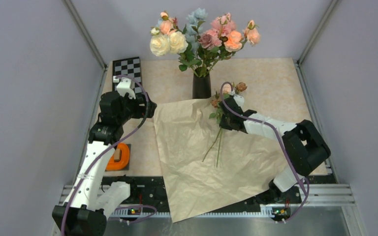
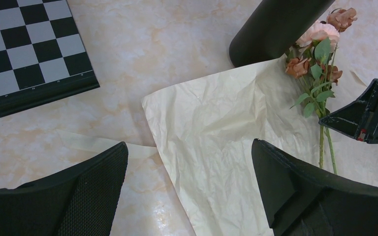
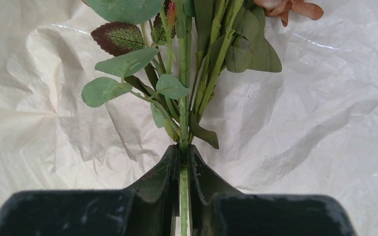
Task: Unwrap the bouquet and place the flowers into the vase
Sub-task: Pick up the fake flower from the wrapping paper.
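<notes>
Your right jaws pinch the flowers point(image 3: 183, 113) by their stems, just right of the vase point(image 1: 201, 86), over the unfolded paper point(image 1: 192, 157). The left jaws stand wide open, empty. Next, I think, open the right jaws and let go of the stems over the paper.

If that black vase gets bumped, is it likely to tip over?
Probably tippy: the vase is slim, and the bunch in it spreads far wider than its base. A nudge near the neck may well topple it.

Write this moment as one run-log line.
right end effector: shut on flower stems | left end effector: open, empty | paper: spread flat | vase: upright
</notes>
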`<move>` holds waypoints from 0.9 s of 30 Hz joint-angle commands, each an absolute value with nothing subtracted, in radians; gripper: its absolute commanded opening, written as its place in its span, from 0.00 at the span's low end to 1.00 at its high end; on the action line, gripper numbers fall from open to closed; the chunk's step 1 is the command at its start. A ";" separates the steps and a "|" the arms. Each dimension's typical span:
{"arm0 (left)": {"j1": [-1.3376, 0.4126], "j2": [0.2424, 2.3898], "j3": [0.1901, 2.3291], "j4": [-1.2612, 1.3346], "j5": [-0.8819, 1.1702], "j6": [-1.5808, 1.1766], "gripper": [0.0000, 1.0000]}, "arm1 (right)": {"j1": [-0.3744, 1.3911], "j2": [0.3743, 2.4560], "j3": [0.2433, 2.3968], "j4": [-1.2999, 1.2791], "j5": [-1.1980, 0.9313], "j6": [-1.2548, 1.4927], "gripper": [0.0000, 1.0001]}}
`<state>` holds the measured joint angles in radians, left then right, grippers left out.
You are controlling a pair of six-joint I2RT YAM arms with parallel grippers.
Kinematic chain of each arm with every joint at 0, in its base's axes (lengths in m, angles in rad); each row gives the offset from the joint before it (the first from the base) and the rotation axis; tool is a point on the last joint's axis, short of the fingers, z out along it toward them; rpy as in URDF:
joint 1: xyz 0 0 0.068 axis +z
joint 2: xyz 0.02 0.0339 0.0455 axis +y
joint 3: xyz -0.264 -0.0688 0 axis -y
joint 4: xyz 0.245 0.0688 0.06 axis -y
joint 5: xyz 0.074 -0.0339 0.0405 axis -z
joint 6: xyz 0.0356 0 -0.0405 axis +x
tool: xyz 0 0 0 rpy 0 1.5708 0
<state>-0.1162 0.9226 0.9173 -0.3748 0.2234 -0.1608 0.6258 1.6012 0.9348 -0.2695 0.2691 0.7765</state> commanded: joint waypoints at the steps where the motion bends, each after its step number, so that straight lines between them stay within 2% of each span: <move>1: -0.112 0.916 0.916 -0.347 0.231 -0.150 0.99 | 0.638 1.564 0.917 -0.244 0.273 0.786 0.00; 27: -0.112 0.908 0.913 -0.348 0.221 -0.148 0.99 | 0.639 1.616 0.868 -0.174 0.210 0.776 0.16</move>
<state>-0.1162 0.9226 0.9173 -0.3748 0.2226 -0.1581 0.6258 1.6066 0.8635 -0.2081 0.2111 0.7788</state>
